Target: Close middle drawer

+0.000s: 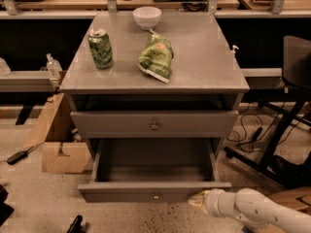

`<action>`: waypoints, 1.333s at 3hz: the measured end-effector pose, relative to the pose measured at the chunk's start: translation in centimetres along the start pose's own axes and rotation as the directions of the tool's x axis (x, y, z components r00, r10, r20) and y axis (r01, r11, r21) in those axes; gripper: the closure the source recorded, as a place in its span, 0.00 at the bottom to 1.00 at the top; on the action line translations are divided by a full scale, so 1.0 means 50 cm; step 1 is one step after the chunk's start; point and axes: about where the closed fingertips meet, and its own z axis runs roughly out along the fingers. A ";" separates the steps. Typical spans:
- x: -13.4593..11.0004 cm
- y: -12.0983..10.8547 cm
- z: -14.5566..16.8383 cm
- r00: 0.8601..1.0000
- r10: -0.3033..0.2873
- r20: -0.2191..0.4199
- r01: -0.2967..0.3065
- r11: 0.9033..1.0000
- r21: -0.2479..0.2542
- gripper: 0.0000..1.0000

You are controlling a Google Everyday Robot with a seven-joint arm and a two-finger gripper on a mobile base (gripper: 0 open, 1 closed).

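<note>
The middle drawer (121,192) is a deep grey box with a low front panel and a tiny knob. It is pulled out of the grey cabinet (194,62) toward me, and its inside is empty. My gripper (197,201) is low on the right, right at the right end of the drawer's front panel. Its white arm (257,208) comes in from the lower right. Above the open drawer is a taller grey drawer front (107,124) with a larger knob, nearly flush with the cabinet.
On the cabinet top stand a green can (100,48), a green chip bag (157,56) and a white bowl (146,17). A cardboard box (60,144) sits on the floor at the left. A black chair base (272,144) and cables are at the right.
</note>
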 end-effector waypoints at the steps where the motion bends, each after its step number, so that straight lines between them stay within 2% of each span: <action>1: -0.039 -0.043 0.029 0.999 -0.033 -0.017 0.033 0.999 0.000 1.00; 4: -0.040 -0.058 0.053 1.000 -0.029 -0.006 0.029 1.000 -0.009 1.00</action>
